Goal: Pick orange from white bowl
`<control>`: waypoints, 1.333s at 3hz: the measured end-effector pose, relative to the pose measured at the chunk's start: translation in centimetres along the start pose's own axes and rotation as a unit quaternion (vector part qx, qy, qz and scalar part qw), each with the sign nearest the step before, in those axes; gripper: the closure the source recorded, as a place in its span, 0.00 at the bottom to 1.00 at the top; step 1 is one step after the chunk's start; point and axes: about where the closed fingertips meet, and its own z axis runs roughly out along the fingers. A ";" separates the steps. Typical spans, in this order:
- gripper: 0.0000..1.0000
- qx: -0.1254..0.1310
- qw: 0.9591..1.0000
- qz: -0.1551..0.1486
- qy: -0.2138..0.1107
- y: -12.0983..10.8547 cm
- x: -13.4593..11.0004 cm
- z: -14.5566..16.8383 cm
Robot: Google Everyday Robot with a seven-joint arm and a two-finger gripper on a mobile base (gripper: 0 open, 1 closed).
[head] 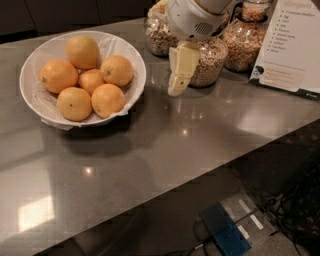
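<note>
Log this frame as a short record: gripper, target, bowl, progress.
gripper: gripper hangs over the counter, apart from the bowl, in front of a jar
target: orange, the palest one, at the back of the bowl, untouched
bowl: white bowl, six fruits inside
progress: nothing picked yet

Glossy grey counter (200,150) with light glare spots, dark cabinet fronts (75,12) behind, grain jars (245,45) and printed card (292,45) back right, gripper (176,89) hanging just before the jars, dark floor below with blue box (225,232) and tangled cables (295,215).
</note>
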 end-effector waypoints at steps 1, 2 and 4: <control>0.00 0.011 0.999 -0.017 -0.033 -3.1 -1.6 2.2; 0.00 0.017 0.997 -0.016 -0.071 -6.3 -2.6 5.3; 0.00 0.020 0.996 -0.008 -0.085 -6.6 -2.9 6.2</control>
